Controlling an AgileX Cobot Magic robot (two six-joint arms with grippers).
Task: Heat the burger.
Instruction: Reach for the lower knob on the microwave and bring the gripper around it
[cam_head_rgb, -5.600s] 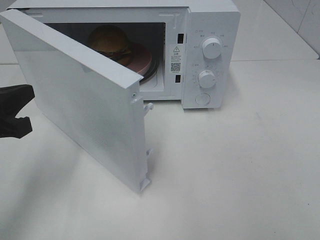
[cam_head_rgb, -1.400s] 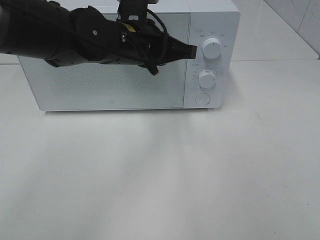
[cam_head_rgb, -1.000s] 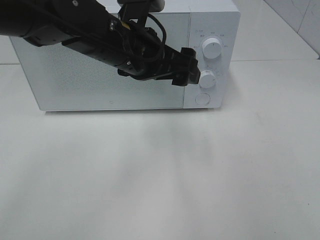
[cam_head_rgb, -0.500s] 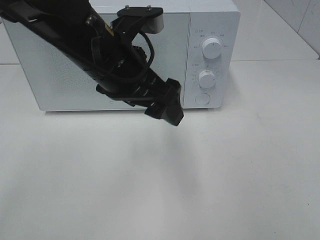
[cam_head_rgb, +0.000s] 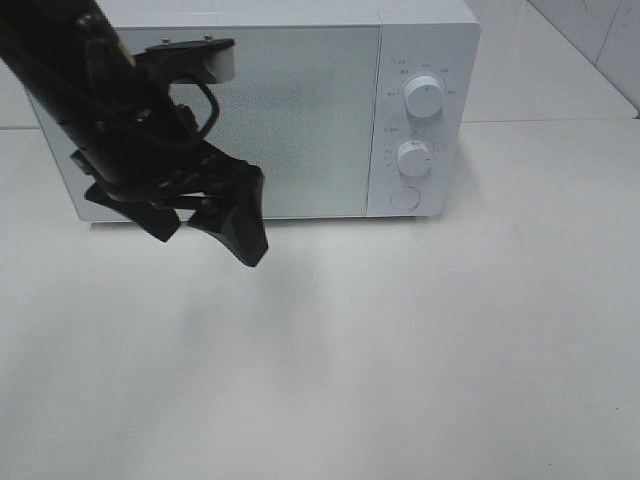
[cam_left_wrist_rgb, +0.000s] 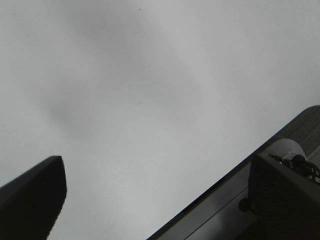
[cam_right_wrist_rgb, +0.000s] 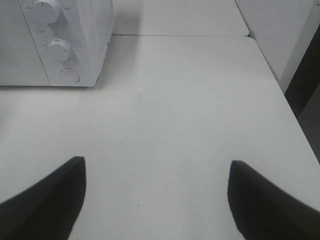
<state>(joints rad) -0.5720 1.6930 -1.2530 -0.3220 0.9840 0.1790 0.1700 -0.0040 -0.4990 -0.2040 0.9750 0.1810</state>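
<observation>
A white microwave (cam_head_rgb: 300, 12) is seen standing at the back of the white worktop (cam_head_rgb: 420, 340), with its door (cam_head_rgb: 310, 120) shut flush against the control panel. On that panel 2 round knobs (cam_head_rgb: 425, 97) are set one above the other, and a round button (cam_head_rgb: 404, 197) is placed below them. The burger is not shown in any view; what lies behind the shut door cannot be told.

The left gripper (cam_head_rgb: 212, 245) is held above the worktop, in front of the left half of the door and apart from it. Its 2 black fingers (cam_head_rgb: 240, 225) are spread wide and pointed down and forward, and nothing is held between them. In the left wrist view both fingers are made out, over bare worktop.

The right gripper (cam_right_wrist_rgb: 156, 205) is seen only in its own wrist view. Its jaws are spread wide over bare worktop, with nothing gripped. The microwave (cam_right_wrist_rgb: 95, 30) is seen well apart from it, toward the panel side.
</observation>
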